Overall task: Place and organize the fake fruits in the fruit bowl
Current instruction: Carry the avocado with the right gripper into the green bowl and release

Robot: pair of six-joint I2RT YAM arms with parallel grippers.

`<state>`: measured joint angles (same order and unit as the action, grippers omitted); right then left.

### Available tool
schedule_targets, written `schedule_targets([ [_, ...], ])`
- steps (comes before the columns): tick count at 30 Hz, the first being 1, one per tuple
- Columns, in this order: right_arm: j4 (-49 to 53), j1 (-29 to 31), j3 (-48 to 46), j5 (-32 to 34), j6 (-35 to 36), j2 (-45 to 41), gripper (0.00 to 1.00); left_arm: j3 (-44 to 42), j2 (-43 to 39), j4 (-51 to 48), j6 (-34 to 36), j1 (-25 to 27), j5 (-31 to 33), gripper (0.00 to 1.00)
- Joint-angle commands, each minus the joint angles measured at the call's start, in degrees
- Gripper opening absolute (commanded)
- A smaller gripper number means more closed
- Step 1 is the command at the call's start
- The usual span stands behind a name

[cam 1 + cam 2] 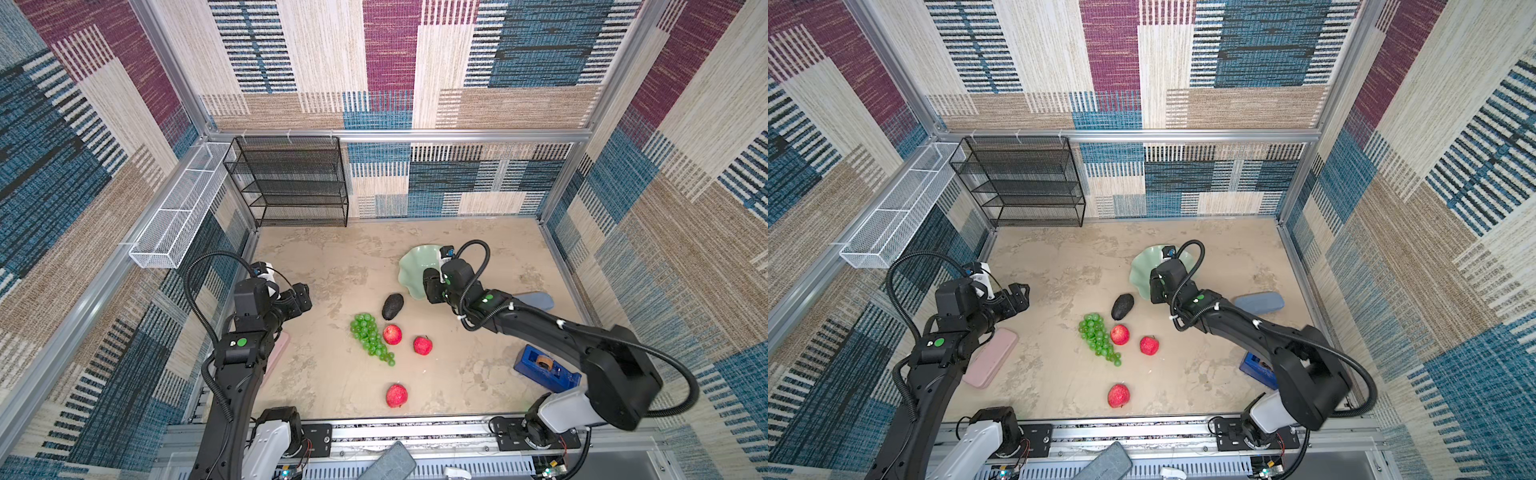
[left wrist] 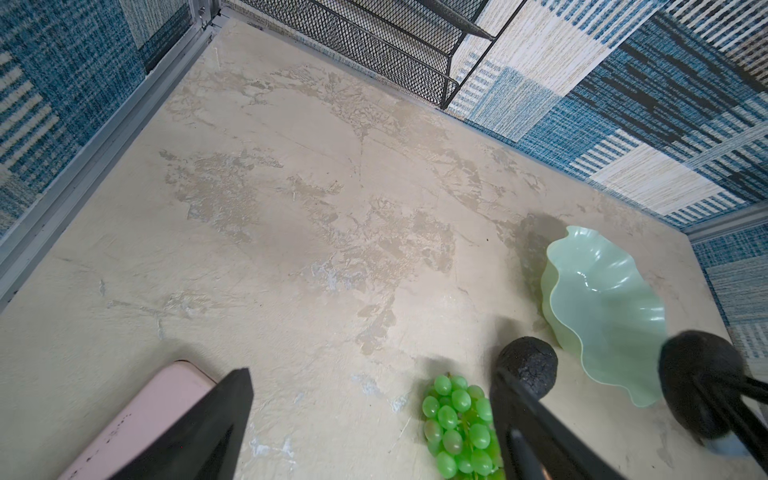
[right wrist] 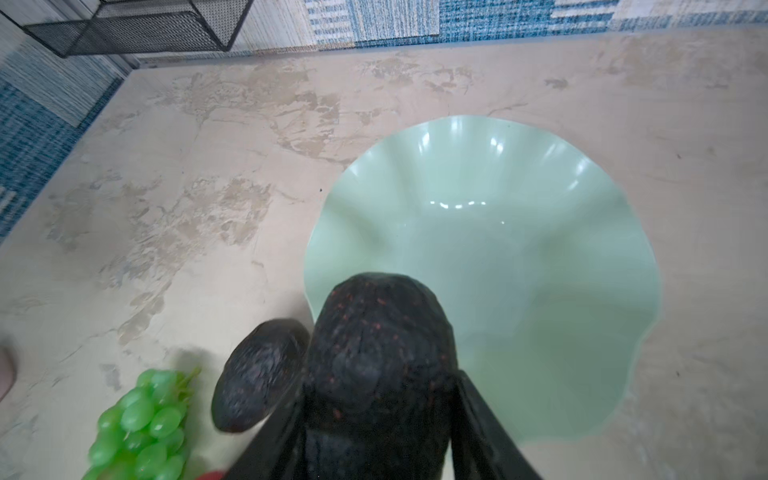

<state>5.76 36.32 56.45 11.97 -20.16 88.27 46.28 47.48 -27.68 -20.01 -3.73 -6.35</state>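
Right pincer [image 3: 378, 415] clamped on one dark avocado [image 3: 380, 332], hanging over the nearest rim of the fruit bowl [image 3: 519, 232] — carrying step almost done, I judge; next calls for a short reach ahead above the bare hollow, then letting go — left pincer [image 2: 372, 399] gapes, idle.

Laboratory robot test cell. A silver aluminium-profile frame [image 1: 374, 135] encloses a beige stone-look tabletop [image 1: 332, 257], with patchwork woven-fabric wall panels [image 1: 324, 54] filling the frame. Two black jointed robot arms [image 1: 232, 386] are mounted on its front rail [image 1: 415, 434].
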Motion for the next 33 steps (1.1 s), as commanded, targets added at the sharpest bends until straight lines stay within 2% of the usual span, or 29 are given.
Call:
schedule_targets([
  [1, -4.3, -1.3, 4.6, -1.5, 5.5, 7.2, 0.46, -0.4, -0.5, 1.0, -0.9, -0.2, -0.3, 0.92],
  [9, -5.2, -3.8, 12.5, -4.6, 5.8, 20.1, 0.46, -0.8, -1.8, 1.6, -1.3, -0.3, 0.3, 0.93],
  [16, -5.1, -4.4, 14.2, -5.8, 4.8, 24.9, 0.51, -1.6, -3.1, 2.8, -1.6, -0.4, 0.6, 0.93],
  [20, -5.7, -4.6, 13.9, -5.9, 4.5, 25.1, 0.59, -1.8, -3.3, 3.1, -1.8, -0.5, 0.6, 0.93],
  [24, -6.1, -4.8, 13.4, -5.5, 4.5, 22.1, 0.68, -1.7, -3.2, 3.3, -2.1, -0.4, -0.3, 0.93],
  [28, -6.9, -4.8, 12.2, -4.7, 4.6, 15.6, 0.8, -1.5, -3.4, 4.7, -2.4, -0.3, -5.7, 0.9],
  [30, -7.6, -4.9, 10.8, -4.3, 4.5, 11.6, 0.89, -1.1, -2.7, 3.2, -3.1, 0.1, -8.4, 0.87],
  [33, -10.1, -5.0, 6.1, -5.2, 4.5, 4.2, 1.0, -1.4, -1.8, -0.2, -4.8, 3.5, -11.9, 0.83],
])
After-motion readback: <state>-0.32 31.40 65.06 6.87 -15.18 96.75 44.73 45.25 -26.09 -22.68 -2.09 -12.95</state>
